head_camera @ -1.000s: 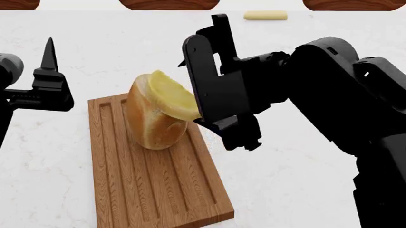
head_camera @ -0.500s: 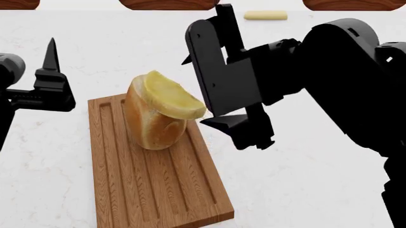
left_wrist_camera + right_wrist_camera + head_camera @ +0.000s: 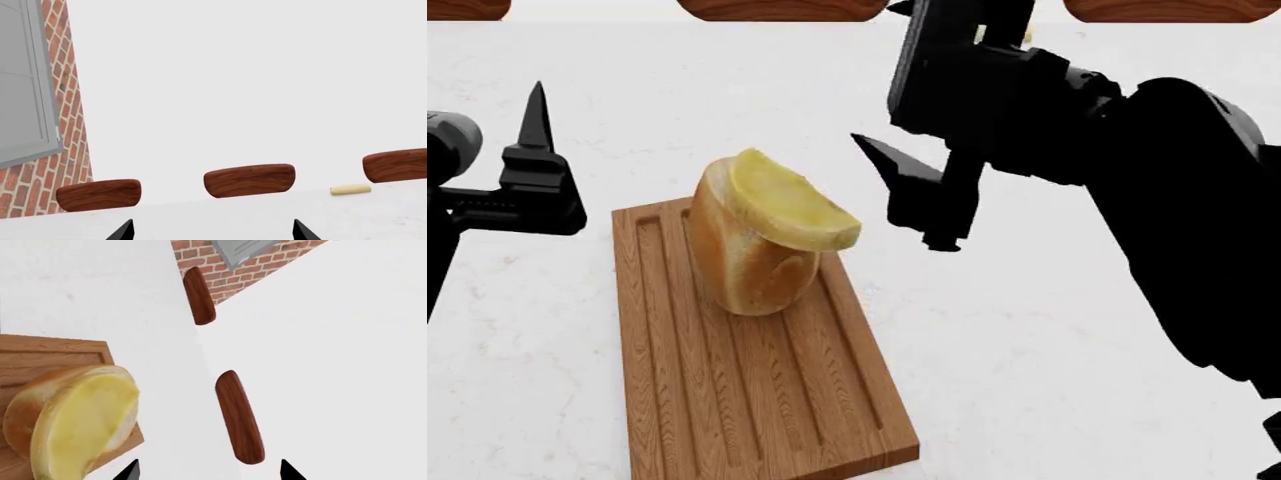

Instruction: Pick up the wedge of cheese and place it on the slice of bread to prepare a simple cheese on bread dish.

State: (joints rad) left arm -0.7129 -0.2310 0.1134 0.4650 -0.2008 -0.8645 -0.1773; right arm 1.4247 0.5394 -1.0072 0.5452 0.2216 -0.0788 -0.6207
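Note:
The slice of bread [image 3: 745,268] stands on end on the ridged wooden cutting board [image 3: 761,390]. The yellow wedge of cheese [image 3: 794,208] rests on its upper cut face, tilted, with one edge overhanging to the right. My right gripper [image 3: 905,195] hangs open in the air to the right of the cheese, clear of it and holding nothing. In the right wrist view the cheese [image 3: 83,425] covers the bread [image 3: 30,402] beside the open right gripper [image 3: 210,471]. My left gripper [image 3: 534,150] is at the far left, off the board. The left wrist view shows it [image 3: 210,232] open and empty.
Brown wooden rounded pieces [image 3: 248,180] line the far edge of the white marble counter [image 3: 1054,330]. A small pale yellow bar [image 3: 350,189] lies near them. A brick wall [image 3: 63,95] with a grey window frame stands behind at the left.
My right gripper has let go of the cheese and drawn back up and to the right. The cheese stays on the bread. The left arm has not moved.

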